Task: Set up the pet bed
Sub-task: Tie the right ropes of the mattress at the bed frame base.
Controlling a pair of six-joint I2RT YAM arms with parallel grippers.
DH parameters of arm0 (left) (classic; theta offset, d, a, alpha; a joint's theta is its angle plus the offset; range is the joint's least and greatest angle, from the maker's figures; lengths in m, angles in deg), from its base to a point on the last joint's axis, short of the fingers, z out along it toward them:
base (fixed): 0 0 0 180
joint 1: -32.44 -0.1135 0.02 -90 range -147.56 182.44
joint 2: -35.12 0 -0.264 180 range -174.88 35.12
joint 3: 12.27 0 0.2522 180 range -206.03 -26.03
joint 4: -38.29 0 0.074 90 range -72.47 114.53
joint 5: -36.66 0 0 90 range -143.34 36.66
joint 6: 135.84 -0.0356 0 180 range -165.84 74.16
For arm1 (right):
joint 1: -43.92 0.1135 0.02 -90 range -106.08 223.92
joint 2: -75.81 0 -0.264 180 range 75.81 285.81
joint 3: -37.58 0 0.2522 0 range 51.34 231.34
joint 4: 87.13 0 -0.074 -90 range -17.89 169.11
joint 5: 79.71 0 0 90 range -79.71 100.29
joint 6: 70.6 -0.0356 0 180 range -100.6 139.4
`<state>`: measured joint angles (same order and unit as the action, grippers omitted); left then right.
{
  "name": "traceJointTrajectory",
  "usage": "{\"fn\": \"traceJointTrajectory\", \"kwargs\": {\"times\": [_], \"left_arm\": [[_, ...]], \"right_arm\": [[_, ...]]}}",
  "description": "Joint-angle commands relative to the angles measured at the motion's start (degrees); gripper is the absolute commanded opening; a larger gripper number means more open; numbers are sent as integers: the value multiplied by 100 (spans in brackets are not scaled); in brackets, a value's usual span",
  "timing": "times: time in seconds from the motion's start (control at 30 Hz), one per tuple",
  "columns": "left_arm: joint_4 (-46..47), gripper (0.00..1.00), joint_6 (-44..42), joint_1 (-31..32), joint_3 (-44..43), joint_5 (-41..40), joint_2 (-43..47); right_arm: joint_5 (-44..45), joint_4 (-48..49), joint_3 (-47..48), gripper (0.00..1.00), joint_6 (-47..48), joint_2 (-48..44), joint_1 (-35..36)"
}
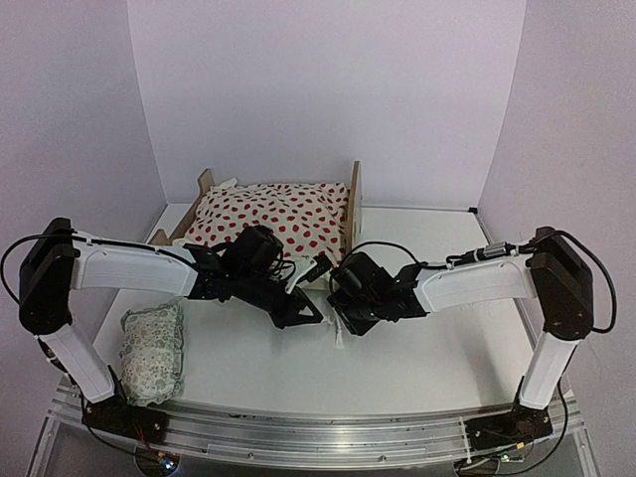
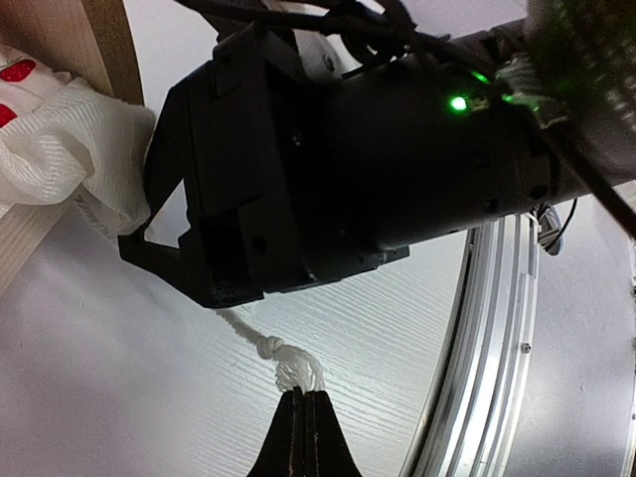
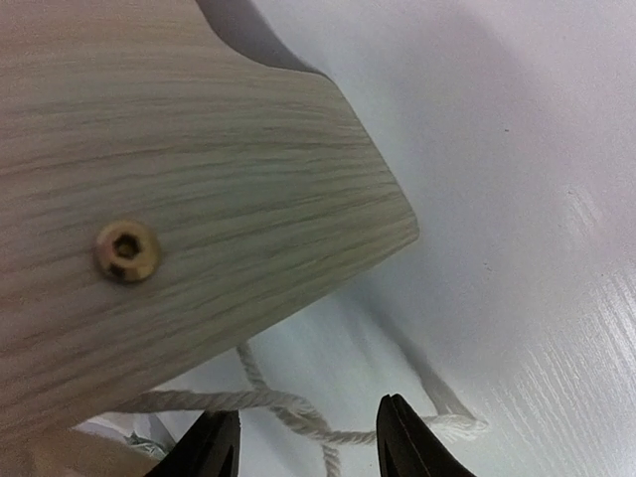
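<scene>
The pet bed (image 1: 352, 204) sits mid-table (image 1: 427, 353) against the far edge, bare tabletop nearer; by its front corner the left gripper (image 2: 305, 397) pinches a knotted white cord (image 2: 286, 366), the right gripper (image 3: 308, 437) gaping astride it.

We see bright, soft light from above, mild glare on the white table (image 3: 556, 328), and blurred close-range wrist views.

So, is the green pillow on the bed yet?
No, the pillow lies on the table at its near left corner, well apart from the bed.
</scene>
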<state>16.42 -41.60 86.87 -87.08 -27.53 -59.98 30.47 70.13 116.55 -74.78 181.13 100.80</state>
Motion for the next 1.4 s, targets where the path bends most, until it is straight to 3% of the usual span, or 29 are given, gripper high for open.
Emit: {"fn": "traceJointTrajectory", "kwargs": {"times": [0.0, 0.33, 0.53, 0.97, 1.37], "left_arm": [[257, 0, -98, 6, 96, 29, 224], [286, 0, -143, -24, 137, 38, 212], [320, 0, -158, -34, 148, -4, 216], [489, 0, -204, -62, 92, -187, 122], [441, 0, -209, -105, -26, -177, 132]], "right_arm": [[97, 45, 91, 48, -564, 206, 31], [18, 152, 200, 48, -521, 171, 30], [-118, -518, 521, 48, -52, -40, -3], [-361, -1230, 957, 47, -834, 23, 13], [-319, -1024, 868, 44, -1088, 200, 14]]}}
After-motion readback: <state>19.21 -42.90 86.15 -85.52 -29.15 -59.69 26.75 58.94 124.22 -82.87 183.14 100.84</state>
